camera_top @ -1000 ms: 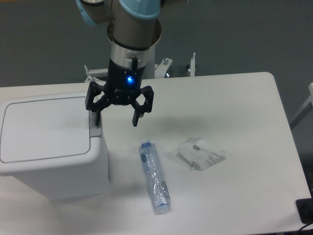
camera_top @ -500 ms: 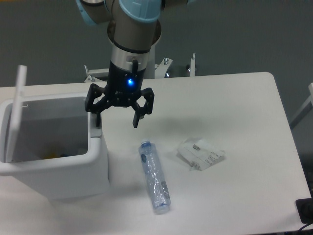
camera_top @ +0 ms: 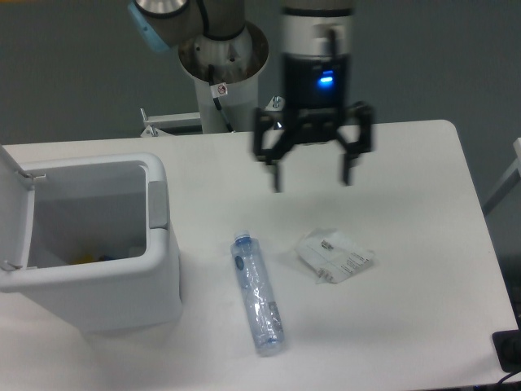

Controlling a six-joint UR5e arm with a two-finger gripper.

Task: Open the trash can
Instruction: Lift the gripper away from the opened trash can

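The trash can (camera_top: 98,269) at the left looks like light, stiff plastic, lid up; its grey tab (camera_top: 158,204) is the contact point; the gripper (camera_top: 311,175) hangs spread wide, empty

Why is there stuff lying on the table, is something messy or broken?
Nothing looks broken. A plastic bottle lies on its side on the table, and a crumpled clear wrapper sits beside it, both outside the trash can, whose lid is open. The gripper hangs open above them, holding nothing.
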